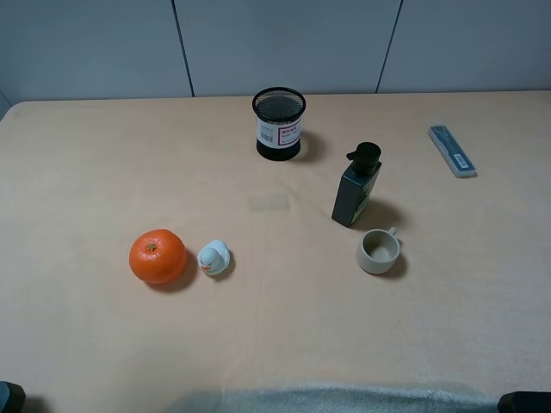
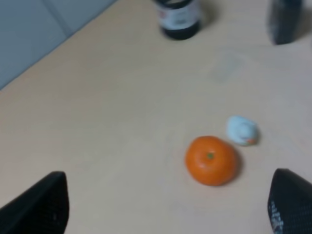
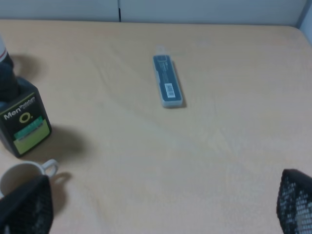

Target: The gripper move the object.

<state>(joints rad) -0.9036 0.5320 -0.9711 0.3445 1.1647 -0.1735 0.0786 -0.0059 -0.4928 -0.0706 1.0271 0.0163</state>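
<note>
I read the table (image 1: 95, 344) from overhead, taking the bottle (image 1: 355, 190) as my landmark. The cup (image 1: 378, 251) stands upright just in front of the bottle and a touch to its right, close but not touching, handle pointing back and right, mouth up, nothing visible inside. The pen holder (image 1: 279, 123) sits behind the bottle and to its left, near the far edge. A flat case (image 1: 452, 151) lies behind and well to the right of the bottle. The orange (image 1: 158, 255) sits well to the bottle's left and nearer me, with a small duck (image 1: 213, 257) just beside it on the bottle's side; I cannot tell whether they touch.

Left pincer (image 2: 168, 207): both black fingers show at the frame corners, spread wide, nothing between them; the orange and duck lie on the table beyond the gap.

Right pincer (image 3: 161, 207): fingers also spread wide, gripping nothing. One finger (image 3: 27, 207) overlaps the cup in its wrist view; contact I cannot tell. The bottle stands just past the cup, the case farther out.
</note>
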